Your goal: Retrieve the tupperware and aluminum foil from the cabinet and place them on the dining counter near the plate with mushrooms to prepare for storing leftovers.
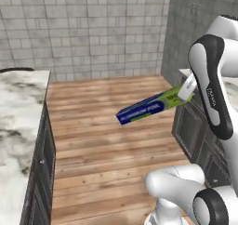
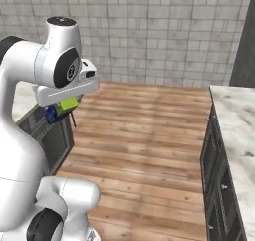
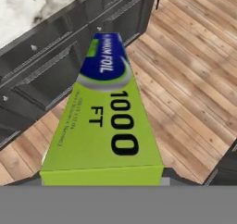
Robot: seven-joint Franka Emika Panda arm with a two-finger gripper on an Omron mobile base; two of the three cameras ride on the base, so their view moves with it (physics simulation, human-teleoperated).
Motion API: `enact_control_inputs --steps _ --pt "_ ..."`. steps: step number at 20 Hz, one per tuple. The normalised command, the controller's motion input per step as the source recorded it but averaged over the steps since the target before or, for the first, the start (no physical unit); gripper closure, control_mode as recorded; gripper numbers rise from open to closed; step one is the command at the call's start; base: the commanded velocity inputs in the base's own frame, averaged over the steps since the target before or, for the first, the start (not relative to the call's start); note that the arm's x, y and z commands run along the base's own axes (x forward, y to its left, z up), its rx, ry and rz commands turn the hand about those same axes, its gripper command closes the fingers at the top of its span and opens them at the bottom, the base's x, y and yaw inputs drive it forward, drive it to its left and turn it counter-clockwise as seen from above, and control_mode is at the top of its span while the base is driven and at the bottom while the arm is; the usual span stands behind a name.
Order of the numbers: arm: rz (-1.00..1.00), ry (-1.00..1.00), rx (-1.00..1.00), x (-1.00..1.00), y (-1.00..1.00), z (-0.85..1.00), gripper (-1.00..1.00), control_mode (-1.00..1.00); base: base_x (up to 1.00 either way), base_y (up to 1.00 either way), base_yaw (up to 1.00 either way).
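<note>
Nearest in the hand view: aluminum foil (image 3: 104, 126), a long slim carton running away from the camera, yellow-green near end printed "1000 FT" in black, blue far section with white lettering reading "FOIL". Clamped at its yellow-green end in the hand (image 1: 185, 91), jaws part-open around the carton's width. Carried in mid-air above the wooden floor (image 1: 107, 140), touching nothing else. In the left base view, the carton juts out leftward from the hand and tilts slightly down, blue end lowest, white lettering along its side. In the right base view, just a green and blue patch of the carton (image 2: 62, 107) peeping under the white wrist. Beyond the carton in the hand view: dark panelled base cabinets (image 3: 55, 70) under a marble desk top (image 3: 32, 5). The same marble desk (image 1: 18, 126) at the left edge of the left base view; farther off, the grey tiled wall (image 1: 93, 29).
</note>
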Motion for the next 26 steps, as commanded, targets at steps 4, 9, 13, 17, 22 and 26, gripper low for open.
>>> enact_control_inputs --steps 4,9,13,17,22,26 --pt "0.00 0.00 0.00 0.00 0.00 0.00 1.00 1.00 1.00 0.05 -0.02" --pt "0.00 0.00 0.00 0.00 0.00 0.00 1.00 1.00 1.00 0.06 -0.01" --pt "0.00 0.00 0.00 0.00 0.00 0.00 1.00 1.00 1.00 0.00 0.01" --pt "0.00 0.00 0.00 0.00 0.00 0.00 1.00 1.00 1.00 -0.02 0.06" --pt "0.00 0.00 0.00 0.00 0.00 0.00 1.00 1.00 1.00 -0.06 0.14" --pt "0.00 0.00 0.00 0.00 0.00 0.00 1.00 1.00 1.00 -0.09 0.34"
